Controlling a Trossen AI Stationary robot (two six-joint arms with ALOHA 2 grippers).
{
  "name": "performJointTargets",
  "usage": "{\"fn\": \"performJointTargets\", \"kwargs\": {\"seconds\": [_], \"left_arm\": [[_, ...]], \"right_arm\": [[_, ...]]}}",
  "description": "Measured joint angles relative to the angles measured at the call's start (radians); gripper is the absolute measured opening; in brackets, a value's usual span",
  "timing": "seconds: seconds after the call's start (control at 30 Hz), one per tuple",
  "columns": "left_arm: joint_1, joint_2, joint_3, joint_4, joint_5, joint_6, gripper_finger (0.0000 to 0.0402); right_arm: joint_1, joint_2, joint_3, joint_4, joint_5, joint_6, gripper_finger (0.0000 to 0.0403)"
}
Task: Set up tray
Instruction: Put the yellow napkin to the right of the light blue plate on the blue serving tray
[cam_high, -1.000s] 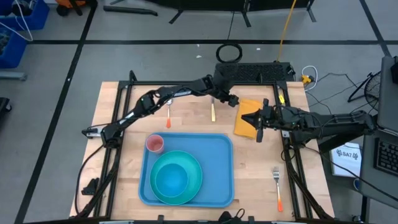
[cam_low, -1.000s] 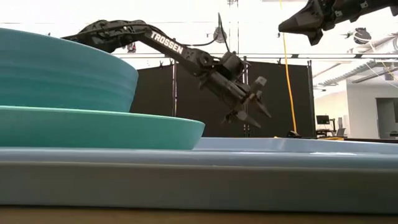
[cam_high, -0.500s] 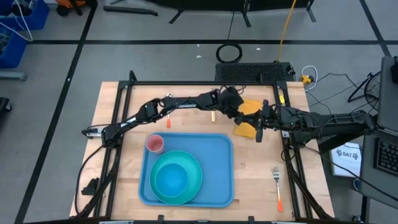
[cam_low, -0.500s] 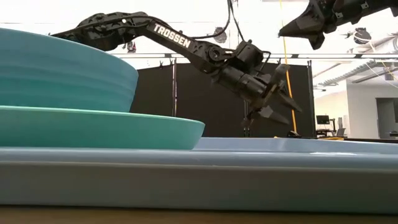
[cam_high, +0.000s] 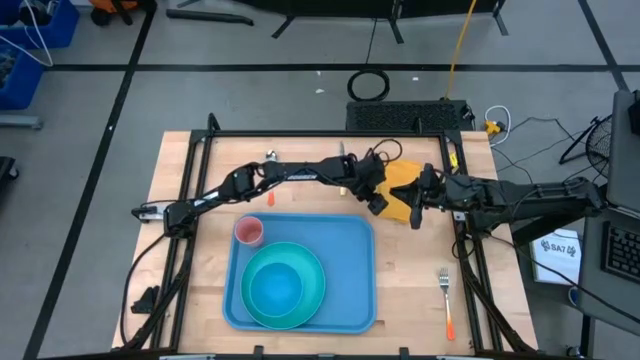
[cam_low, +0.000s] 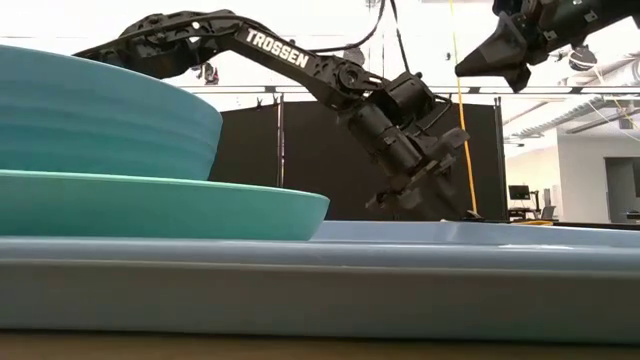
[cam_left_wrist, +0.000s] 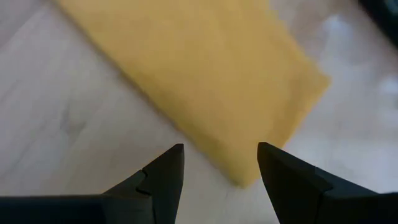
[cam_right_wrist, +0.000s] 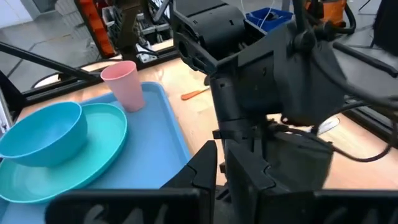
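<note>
The light-blue tray (cam_high: 345, 265) lies at the table's near middle. It carries a teal plate (cam_high: 312, 290) with a blue bowl (cam_high: 275, 287), and a pink cup (cam_high: 248, 232) stands at its far left corner. An orange-yellow napkin (cam_high: 400, 180) lies flat on the table past the tray's far right corner. My left gripper (cam_high: 377, 203) hangs open, slanting down over the napkin's corner (cam_left_wrist: 249, 168), one finger on either side of it; whether they touch it, I cannot tell. My right gripper (cam_low: 465, 70) is shut and raised above the napkin's right part.
A fork (cam_high: 446, 300) with an orange handle lies on the table right of the tray. Two utensils (cam_high: 269, 196) (cam_high: 341, 186) lie partly under my left arm at the far side. A black frame rail (cam_high: 330, 134) runs along the far edge.
My left gripper has swung toward the table's near side, from the far utensils to the napkin, sinking a little and tipping further down. It has stayed open. My right gripper has kept its place and rolled slightly.
</note>
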Motion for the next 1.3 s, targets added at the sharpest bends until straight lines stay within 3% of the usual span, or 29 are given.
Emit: {"fn": "performJointTargets", "kwargs": {"seconds": [0.23, 0.43, 0.9, 1.17, 1.3], "left_arm": [[-0.022, -0.004, -0.008, -0.035, -0.043, -0.025, 0.0207], [-0.038, -0.003, -0.016, 0.036, 0.054, -0.096, 0.0207], [-0.039, -0.009, -0.053, -0.021, -0.012, -0.119, 0.0207], [-0.036, -0.009, -0.186, 0.291, 0.130, -0.261, 0.0207], [-0.037, -0.009, -0.196, 0.327, 0.125, -0.278, 0.0207]], "right_arm": [[0.000, 0.000, 0.000, 0.029, -0.001, -0.007, 0.0027], [0.000, 0.000, 0.000, 0.031, -0.002, -0.007, 0.0029], [0.006, 0.000, 0.000, 0.045, -0.005, -0.008, 0.0029], [0.031, 0.001, 0.000, 0.075, -0.004, -0.019, 0.0028], [0.040, 0.001, 0.000, 0.079, -0.003, -0.019, 0.0028]]}}
